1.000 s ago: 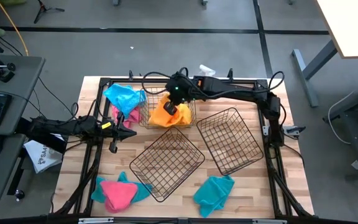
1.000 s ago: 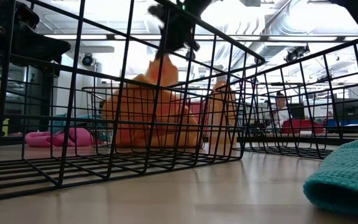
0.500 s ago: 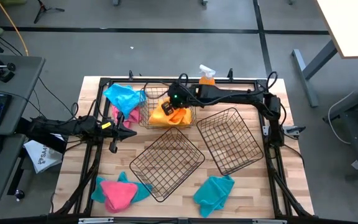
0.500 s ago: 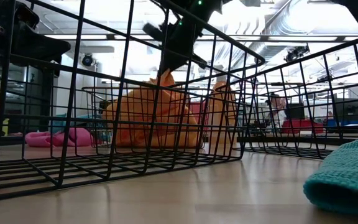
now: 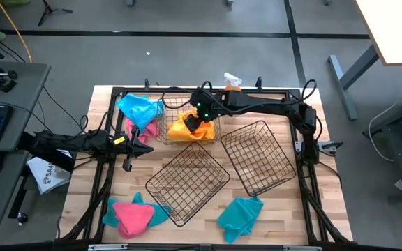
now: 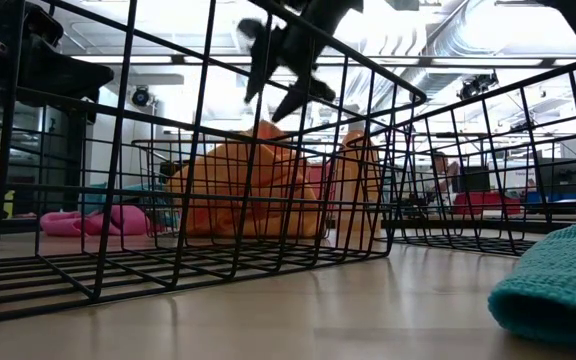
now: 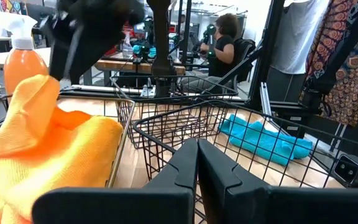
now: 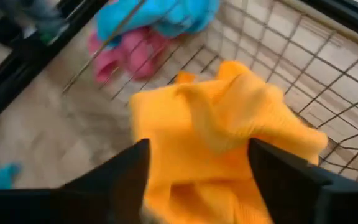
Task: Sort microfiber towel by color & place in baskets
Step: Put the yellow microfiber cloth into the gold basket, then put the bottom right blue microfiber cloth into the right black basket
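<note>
A yellow-orange towel (image 5: pixel 181 129) lies bunched in the far wire basket (image 5: pixel 165 120); it also shows in the right wrist view (image 8: pixel 216 118). My right gripper (image 5: pixel 199 125) is open just above it, fingers spread in the low view (image 6: pixel 266 100). My left gripper (image 5: pixel 137 147) is shut and empty at the table's left, its fingers closed in the left wrist view (image 7: pixel 197 152). Two more baskets stand empty at mid-table (image 5: pixel 187 183) and at the right (image 5: pixel 260 157). Teal (image 5: pixel 138 108) and pink (image 5: pixel 144 130) towels lie at the far left.
A pink towel on a teal one (image 5: pixel 131 216) lies near the front left, a teal towel (image 5: pixel 239 216) near the front middle. An orange spray bottle (image 5: pixel 232 84) stands at the far edge. Black frame rails (image 5: pixel 306 174) run round the table.
My right gripper has lowered the yellow-orange towel into the far basket, then opened and let go. The towel's raised peak has dropped and the cloth has settled in a heap on the basket floor.
</note>
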You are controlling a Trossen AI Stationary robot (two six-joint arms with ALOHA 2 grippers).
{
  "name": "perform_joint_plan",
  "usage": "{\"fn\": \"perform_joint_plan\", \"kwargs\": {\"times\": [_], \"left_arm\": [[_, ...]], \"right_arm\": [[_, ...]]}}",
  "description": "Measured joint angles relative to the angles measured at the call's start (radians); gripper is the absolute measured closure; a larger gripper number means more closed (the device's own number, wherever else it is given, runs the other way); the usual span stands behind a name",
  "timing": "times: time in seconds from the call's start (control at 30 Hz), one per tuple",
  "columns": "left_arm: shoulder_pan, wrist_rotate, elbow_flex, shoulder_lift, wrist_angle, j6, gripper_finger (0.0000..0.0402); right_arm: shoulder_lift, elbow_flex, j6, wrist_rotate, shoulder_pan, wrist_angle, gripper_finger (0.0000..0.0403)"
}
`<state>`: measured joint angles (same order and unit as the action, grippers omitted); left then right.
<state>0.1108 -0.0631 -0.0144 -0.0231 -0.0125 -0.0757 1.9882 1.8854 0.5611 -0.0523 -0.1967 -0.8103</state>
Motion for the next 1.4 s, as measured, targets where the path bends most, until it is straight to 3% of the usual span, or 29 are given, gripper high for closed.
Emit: {"fn": "perform_joint_plan", "kwargs": {"times": [0.13, 0.27, 0.4, 0.5, 0.67, 0.87, 1.07, 1.23, 1.4], "left_arm": [[0.000, 0.000, 0.000, 0.000, 0.000, 0.000, 0.0401], [0.000, 0.000, 0.000, 0.000, -0.001, 0.000, 0.0402], [0.000, 0.000, 0.000, 0.000, 0.000, 0.000, 0.0402], [0.000, 0.000, 0.000, 0.000, -0.001, 0.000, 0.0402], [0.000, 0.000, 0.000, 0.000, 0.000, 0.000, 0.0401], [0.000, 0.000, 0.000, 0.000, 0.000, 0.000, 0.0402], [0.000, 0.000, 0.000, 0.000, 0.000, 0.000, 0.0402], [0.000, 0.000, 0.000, 0.000, 0.000, 0.000, 0.0401], [0.000, 0.000, 0.000, 0.000, 0.000, 0.000, 0.0401]], "right_arm": [[-0.014, 0.064, -0.081, 0.021, 0.015, -0.166, 0.0077], [-0.052, 0.082, -0.131, 0.084, 0.077, -0.345, 0.0065], [-0.100, 0.065, -0.116, 0.181, 0.237, -0.431, 0.0064], [-0.124, 0.065, -0.049, 0.192, 0.408, -0.447, 0.0064], [-0.133, 0.065, 0.230, 0.149, 0.696, -0.486, 0.0064], [-0.052, 0.064, 0.840, -0.003, 0.925, -0.613, 0.0064], [0.042, 0.063, 1.306, -0.044, 0.983, -0.670, 0.0064], [0.114, 0.063, 1.494, -0.032, 0.993, -0.667, 0.0064], [0.195, 0.063, 1.571, 0.004, 0.986, -0.659, 0.0064]]}}
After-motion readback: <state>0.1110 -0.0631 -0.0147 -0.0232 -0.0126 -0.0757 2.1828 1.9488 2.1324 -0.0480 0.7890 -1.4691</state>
